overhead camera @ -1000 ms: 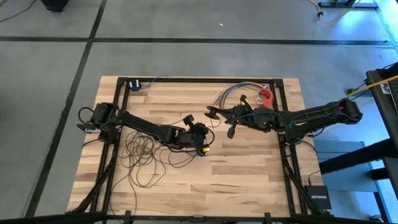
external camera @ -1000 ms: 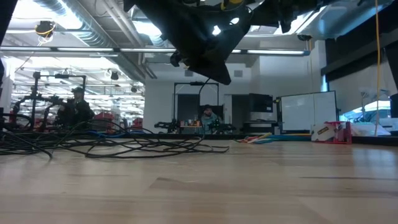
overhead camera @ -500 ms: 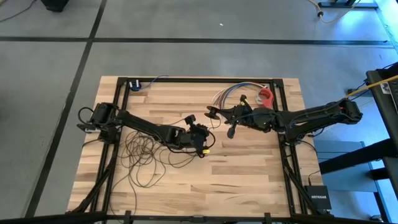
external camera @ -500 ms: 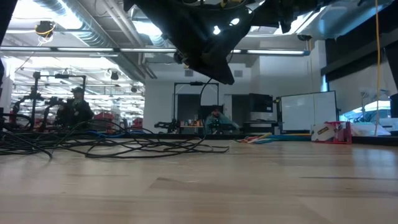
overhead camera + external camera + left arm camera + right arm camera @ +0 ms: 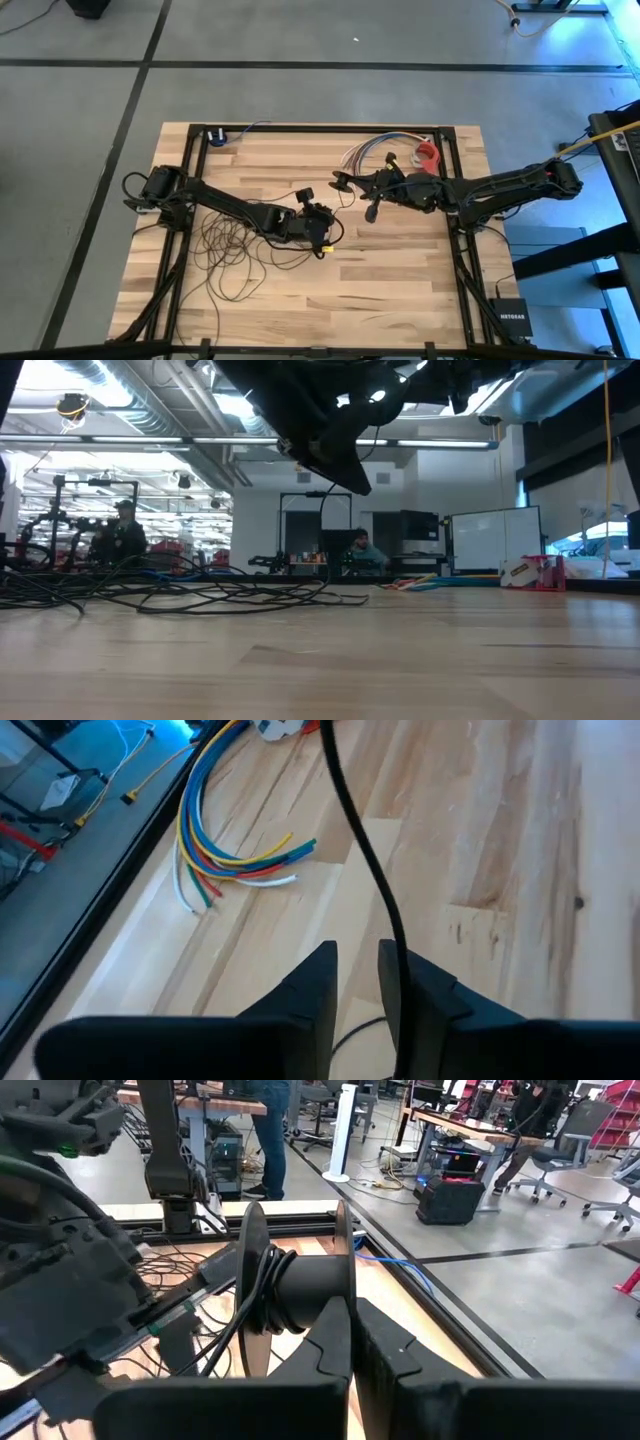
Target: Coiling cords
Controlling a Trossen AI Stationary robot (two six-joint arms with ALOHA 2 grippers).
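Fingers (image 5: 310,990) on my left claw (image 5: 355,982) sit a little apart, the cord (image 5: 365,850) running up between them. My right claw (image 5: 352,1342) is squeezed together behind the spool (image 5: 295,1295) wound with cord.

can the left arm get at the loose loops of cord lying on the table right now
Probably yes. The left pincer hangs just beside the cord pile, nothing lying between them, though a strand already runs between its open fingers.
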